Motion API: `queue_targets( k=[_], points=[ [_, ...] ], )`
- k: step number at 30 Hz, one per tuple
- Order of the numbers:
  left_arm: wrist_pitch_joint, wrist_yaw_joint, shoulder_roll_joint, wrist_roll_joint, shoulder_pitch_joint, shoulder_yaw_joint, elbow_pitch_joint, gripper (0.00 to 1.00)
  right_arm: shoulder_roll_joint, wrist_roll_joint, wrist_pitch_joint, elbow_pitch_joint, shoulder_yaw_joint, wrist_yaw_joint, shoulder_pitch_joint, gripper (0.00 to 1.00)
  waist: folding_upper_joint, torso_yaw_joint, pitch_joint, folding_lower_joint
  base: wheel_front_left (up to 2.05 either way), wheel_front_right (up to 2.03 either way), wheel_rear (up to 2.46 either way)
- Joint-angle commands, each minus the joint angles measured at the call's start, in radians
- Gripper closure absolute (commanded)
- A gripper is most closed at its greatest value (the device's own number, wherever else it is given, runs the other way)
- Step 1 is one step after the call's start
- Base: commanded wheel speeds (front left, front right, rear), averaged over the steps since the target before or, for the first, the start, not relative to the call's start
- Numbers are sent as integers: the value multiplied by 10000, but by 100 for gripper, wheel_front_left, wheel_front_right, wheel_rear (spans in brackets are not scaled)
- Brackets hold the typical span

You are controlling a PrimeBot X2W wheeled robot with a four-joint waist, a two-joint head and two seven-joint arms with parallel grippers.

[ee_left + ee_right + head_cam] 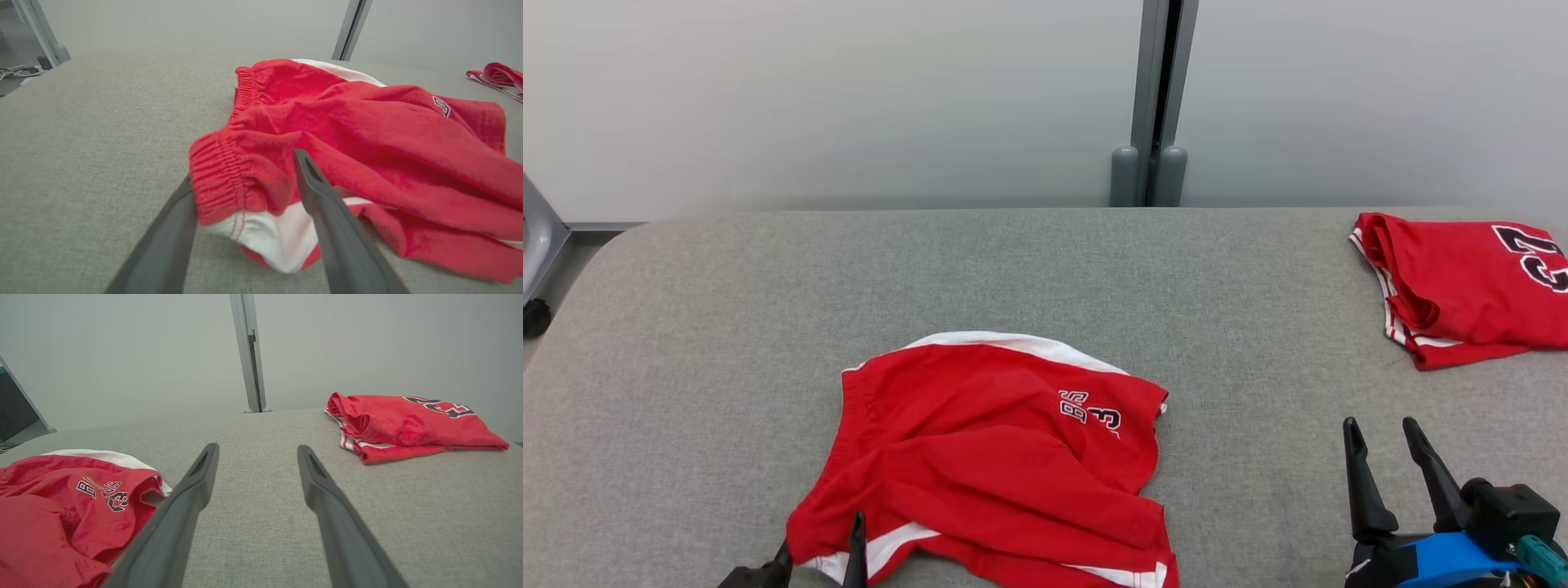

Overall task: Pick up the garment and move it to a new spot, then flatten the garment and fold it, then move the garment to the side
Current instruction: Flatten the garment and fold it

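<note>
Left gripper (245,192): fingers were spread wide, straddling the elastic waistband corner of the red shorts (996,457), clamped on nothing.
Shorts: rumpled near the front middle of the grey worktop (686,327), one leg doubled over, white trim showing at back and front edges.
Right gripper (1388,474): fingers apart and empty, hovering over bare worktop well to the right of the shorts.
Folded jersey (1462,286): far right corner, well apart from the action.
Step in hand: looked like the flattening stage, with the shorts set down and not yet smooth.
Next move: likely called for backing the open left gripper away from the waistband corner and the right fingers staying put.
</note>
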Motion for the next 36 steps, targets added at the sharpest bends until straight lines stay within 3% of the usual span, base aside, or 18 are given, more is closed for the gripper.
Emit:
queue_targets(
  k=[1, 7, 13, 26, 36],
  points=[
    [-31, -62, 53, -74, 85, -5, 155, 0, -14, 61, 9, 14, -26, 2, 90, 0, 0, -2, -35, 0, 0, 0, 0],
    [-13, -2, 193, -164, -101, 68, 976, 0, -14, 9, 21, -44, -67, 2, 210, 0, 0, 91, -154, 0, 0, 0, 0],
    [-103, 76, 352, -109, -211, 205, 935, 0, -14, 23, 72, -72, -65, 2, 282, 0, 0, 202, -271, 0, 0, 0, 0],
    [-176, 436, 230, 182, -320, 625, -1899, 0, -14, 58, 27, -68, -42, 2, 278, 0, 0, 295, -355, 0, 0, 0, 0],
    [-177, 397, 397, 351, -577, 773, -2699, 0, -14, -43, 85, -258, -93, 2, 290, 0, 0, 25, -351, 0, 0, 0, 0]
  ],
)
